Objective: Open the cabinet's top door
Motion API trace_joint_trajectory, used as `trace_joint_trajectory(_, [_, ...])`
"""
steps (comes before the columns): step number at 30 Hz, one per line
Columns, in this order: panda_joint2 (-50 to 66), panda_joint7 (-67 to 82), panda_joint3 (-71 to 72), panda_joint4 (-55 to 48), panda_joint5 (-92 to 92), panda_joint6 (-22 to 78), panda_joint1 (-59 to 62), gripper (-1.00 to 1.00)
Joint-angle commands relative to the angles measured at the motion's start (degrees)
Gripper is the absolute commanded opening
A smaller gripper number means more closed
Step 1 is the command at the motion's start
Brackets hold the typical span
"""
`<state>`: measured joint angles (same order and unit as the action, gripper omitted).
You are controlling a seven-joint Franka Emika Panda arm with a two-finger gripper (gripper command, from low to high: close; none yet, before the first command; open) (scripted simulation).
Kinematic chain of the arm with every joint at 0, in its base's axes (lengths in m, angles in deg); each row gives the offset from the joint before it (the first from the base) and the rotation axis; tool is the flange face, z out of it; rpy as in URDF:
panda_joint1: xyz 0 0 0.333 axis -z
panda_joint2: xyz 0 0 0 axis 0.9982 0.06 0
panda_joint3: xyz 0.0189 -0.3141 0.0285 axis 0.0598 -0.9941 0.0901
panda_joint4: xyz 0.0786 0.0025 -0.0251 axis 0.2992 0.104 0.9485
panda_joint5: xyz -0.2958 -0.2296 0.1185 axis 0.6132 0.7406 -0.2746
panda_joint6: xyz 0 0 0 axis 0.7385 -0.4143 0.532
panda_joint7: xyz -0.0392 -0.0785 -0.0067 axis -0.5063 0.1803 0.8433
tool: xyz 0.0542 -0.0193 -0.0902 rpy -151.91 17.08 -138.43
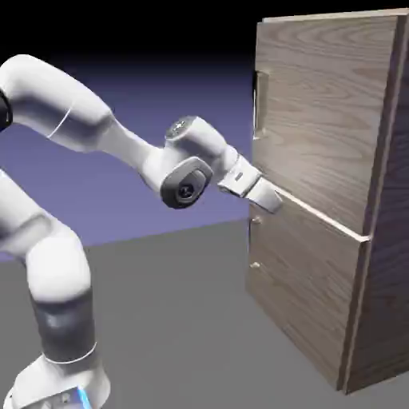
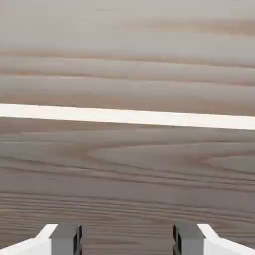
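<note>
The pincer (image 1: pixel 275 203) was spread wide with nothing in it, nose right up against the cabinet (image 1: pixel 319 264). The top door (image 1: pixel 319 112) sat just above it, handle (image 1: pixel 257 100) well above.

Your arm (image 1: pixel 56 264) rises from the lower left of the exterior view, bends at the upper left and reaches down to the right across the middle of the frame. The wrist (image 1: pixel 188 172) sits near the centre, with the gripper (image 1: pixel 272 200) pointing right and slightly down. In the hand view, the two grey fingertips (image 2: pixel 65 238) stand well apart at the bottom edge, with nothing between them.
</note>
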<state>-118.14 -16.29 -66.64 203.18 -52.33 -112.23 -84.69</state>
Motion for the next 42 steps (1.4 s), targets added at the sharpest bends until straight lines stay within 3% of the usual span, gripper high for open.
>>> trace_joint_trajectory(1, [-0.24,0.45,2.08,-0.52,-1.99,-1.52,0.95,0.00])
trace_joint_trajectory(21, [-4.76,8.94,41.00,-10.31,-39.29,-30.05,18.72,0.00])
trace_joint_trajectory(26, [5.25,10.54,44.78,-17.41,-36.34,-33.87,25.33,0.00])
trace_joint_trajectory(27, [5.25,10.54,44.78,-17.41,-36.34,-33.87,25.33,-1.00])
trace_joint_trajectory(42, [-2.80,1.10,15.73,-3.10,-14.90,-33.47,-2.54,-1.00])
